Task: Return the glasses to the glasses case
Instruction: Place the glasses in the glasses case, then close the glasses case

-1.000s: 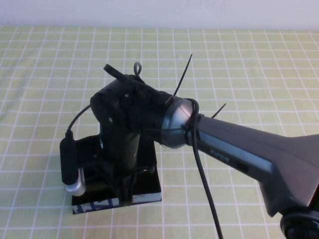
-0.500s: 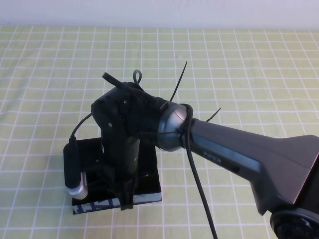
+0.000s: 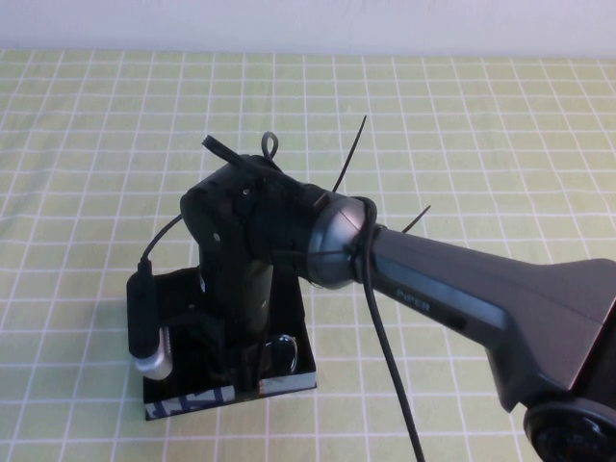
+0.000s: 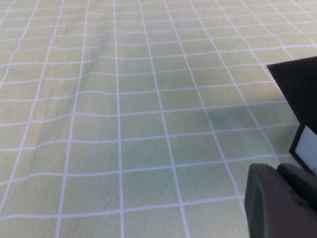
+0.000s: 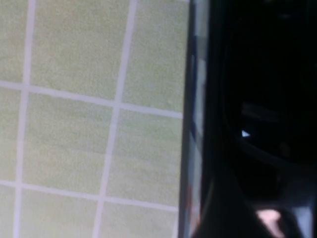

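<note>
Right hand: you have it pointing down into the glasses case, at the near-left part of the table; the wrist body hides the fingers, so you cannot tell whether they are spread or closed.
Glasses case: black box standing on the green checked table, directly under your right hand; its near side shows a blue-white pattern. The left wrist view catches a black corner of it.
Glasses: only a curved bit of frame and lens shows in the high view, inside the case just beside the hand on its right. In the right wrist view a dark lens sits within the case wall.
Grip on glasses: you cannot tell whether the hand touches them.
Left hand: only a dark edge appears in its own wrist view, near the case; it is closed and empty.
</note>
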You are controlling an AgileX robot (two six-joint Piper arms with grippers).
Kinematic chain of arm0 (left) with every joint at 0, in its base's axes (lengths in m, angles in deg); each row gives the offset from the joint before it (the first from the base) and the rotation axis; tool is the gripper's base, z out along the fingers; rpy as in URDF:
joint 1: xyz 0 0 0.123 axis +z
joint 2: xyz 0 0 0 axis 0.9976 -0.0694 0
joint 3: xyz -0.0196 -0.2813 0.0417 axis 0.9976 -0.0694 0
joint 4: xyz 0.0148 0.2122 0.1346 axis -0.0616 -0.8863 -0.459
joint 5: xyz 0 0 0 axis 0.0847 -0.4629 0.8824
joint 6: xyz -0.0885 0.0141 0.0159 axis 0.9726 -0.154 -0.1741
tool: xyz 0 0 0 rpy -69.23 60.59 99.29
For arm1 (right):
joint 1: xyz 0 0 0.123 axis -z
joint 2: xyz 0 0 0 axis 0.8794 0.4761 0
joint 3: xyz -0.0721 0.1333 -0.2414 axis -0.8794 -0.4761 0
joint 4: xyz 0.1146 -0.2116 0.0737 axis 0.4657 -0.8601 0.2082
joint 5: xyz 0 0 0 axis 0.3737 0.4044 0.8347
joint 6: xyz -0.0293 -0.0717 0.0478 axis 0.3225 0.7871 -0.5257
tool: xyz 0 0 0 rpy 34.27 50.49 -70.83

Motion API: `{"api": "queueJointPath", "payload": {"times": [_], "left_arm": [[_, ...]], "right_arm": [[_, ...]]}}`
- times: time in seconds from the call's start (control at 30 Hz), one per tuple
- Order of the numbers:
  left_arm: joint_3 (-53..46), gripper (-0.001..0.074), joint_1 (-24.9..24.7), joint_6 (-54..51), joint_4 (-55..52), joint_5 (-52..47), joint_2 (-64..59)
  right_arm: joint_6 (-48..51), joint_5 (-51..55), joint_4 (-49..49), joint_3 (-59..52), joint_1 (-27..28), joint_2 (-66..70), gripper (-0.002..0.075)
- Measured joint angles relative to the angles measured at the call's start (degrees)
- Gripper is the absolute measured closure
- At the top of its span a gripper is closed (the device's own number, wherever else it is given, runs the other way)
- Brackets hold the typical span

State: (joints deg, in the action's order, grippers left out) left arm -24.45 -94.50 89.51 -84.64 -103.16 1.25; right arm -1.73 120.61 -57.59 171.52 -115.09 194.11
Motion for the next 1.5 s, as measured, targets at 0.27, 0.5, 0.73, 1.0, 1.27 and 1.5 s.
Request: {"api": "queueJointPath", "payload": {"times": [0.27,0.5,0.73,1.0,1.27,1.5], "left_arm": [[0.00,0.0737,0.00,0.00,0.00,0.00,0.00],[0.00,0.0737,0.00,0.00,0.00,0.00,0.00],[0.00,0.0737,0.00,0.00,0.00,0.00,0.00],[0.00,0.0737,0.00,-0.59,-0.27,0.00,0.00],[0.00,0.0737,0.00,-0.94,-2.24,6.46,0.00],[0.00,0.0737,0.00,2.72,0.28,20.24,0.00]], "right_arm": [[-0.29,0.00,-1.00,0.00,0.10,-2.72,0.0363],[-13.09,0.13,-10.40,0.00,0.57,-7.43,0.0435],[-17.83,0.16,-13.18,0.00,3.94,-9.73,0.0706],[-18.26,0.37,2.60,0.00,14.66,-10.76,0.0737],[-18.26,0.37,20.84,0.00,25.62,-10.98,0.0737],[-19.28,0.37,25.97,0.00,28.12,-11.02,0.0737]]}}
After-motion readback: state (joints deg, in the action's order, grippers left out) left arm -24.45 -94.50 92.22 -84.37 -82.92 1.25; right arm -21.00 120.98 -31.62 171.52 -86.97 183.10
